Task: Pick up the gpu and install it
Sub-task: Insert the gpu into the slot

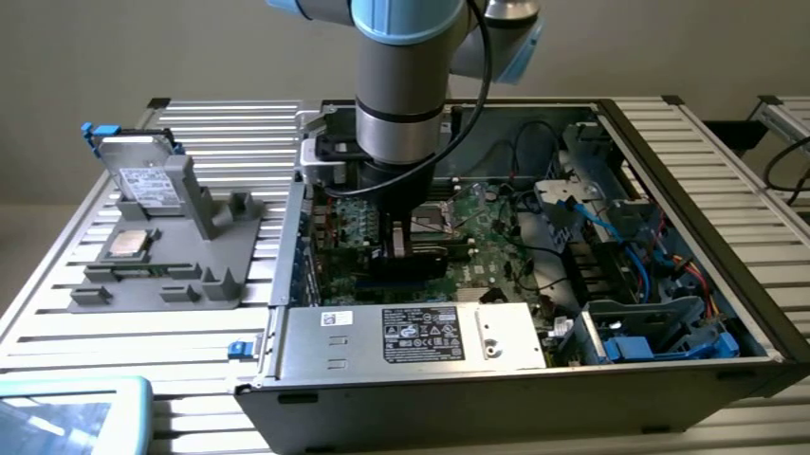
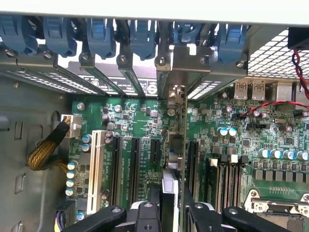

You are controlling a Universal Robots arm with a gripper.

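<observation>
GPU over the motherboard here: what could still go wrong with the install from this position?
1. The gpu stands edge-on over the slots, held by the gripper; a slight offset from its slot could jam its edge on the motherboard.
2. Its metal bracket must meet the rear opening below the blue latches; a tilt could catch it there.
3. The red cable lies near the rear ports.

Your graphics card (image 2: 175, 159): thin flat card, seen edge-on in the wrist view, standing upright on its long edge among the black slots of the green board inside the open computer case. Its silver metal end plate (image 2: 177, 94) stands at the case's rear wall. In the exterior view you see its dark body (image 1: 408, 268) low over the board.
</observation>
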